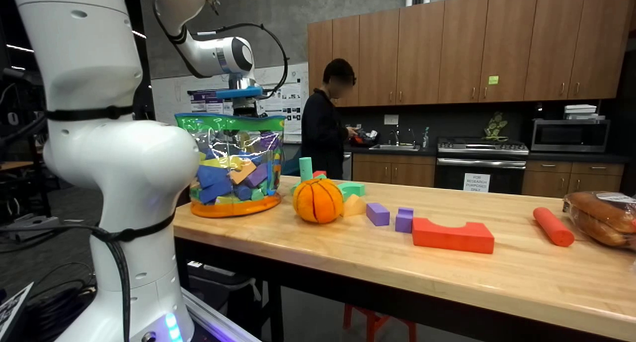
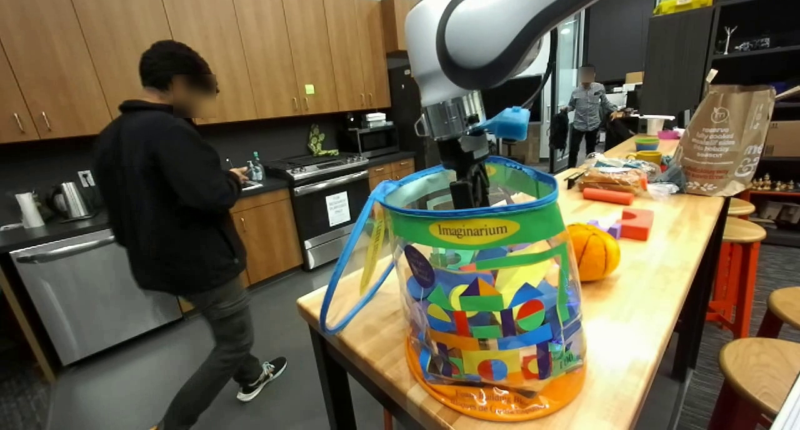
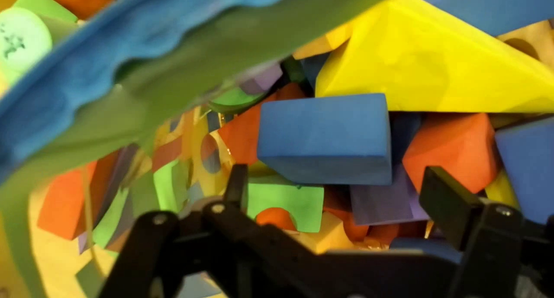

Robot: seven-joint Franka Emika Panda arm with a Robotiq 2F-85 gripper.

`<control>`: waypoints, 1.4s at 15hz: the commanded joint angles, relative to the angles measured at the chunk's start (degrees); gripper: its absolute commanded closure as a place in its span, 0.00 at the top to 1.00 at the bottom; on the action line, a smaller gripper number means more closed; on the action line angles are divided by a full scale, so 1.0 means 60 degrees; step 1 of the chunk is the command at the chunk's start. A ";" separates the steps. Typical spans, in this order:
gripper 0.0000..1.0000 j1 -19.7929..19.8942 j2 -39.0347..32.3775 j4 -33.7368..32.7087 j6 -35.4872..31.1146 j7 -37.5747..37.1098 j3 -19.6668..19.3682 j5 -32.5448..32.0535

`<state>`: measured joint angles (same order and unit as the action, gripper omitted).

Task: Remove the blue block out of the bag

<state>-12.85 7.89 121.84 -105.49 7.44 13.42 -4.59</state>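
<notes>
The bag (image 2: 419,229) stands open at the table's end, clear-sided with a green band, blue rim and orange base; it also shows in an exterior view (image 1: 208,122). It is filled with coloured blocks. In the wrist view a blue block (image 3: 324,127) lies on top of the pile; other blue blocks lie around it. My gripper (image 3: 338,176) is open and empty, pointing down, its fingers spread wider than this block and not closed on it. In an exterior view the gripper (image 2: 472,195) reaches through the bag's mouth; its tips are partly hidden by the rim.
An orange pumpkin-like ball (image 1: 318,201) stands beside the bag. Purple blocks (image 1: 378,214), a red arch block (image 1: 453,235), a red cylinder (image 1: 553,226) and packed bread (image 1: 601,217) lie further along the table. A blue strap (image 2: 353,274) hangs from the bag. A person (image 2: 175,180) stands nearby.
</notes>
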 commanded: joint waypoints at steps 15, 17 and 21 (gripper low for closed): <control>1.00 0.0017 -0.0489 -0.0567 0.1298 0.1274 -0.0338 0.0650; 1.00 0.0030 -0.0758 -0.0709 0.1213 0.1426 -0.0330 0.0625; 1.00 0.0054 -0.1242 -0.0813 0.1220 0.1450 -0.0297 0.0552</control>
<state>-12.69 3.03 118.86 -98.66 15.28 11.56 -1.54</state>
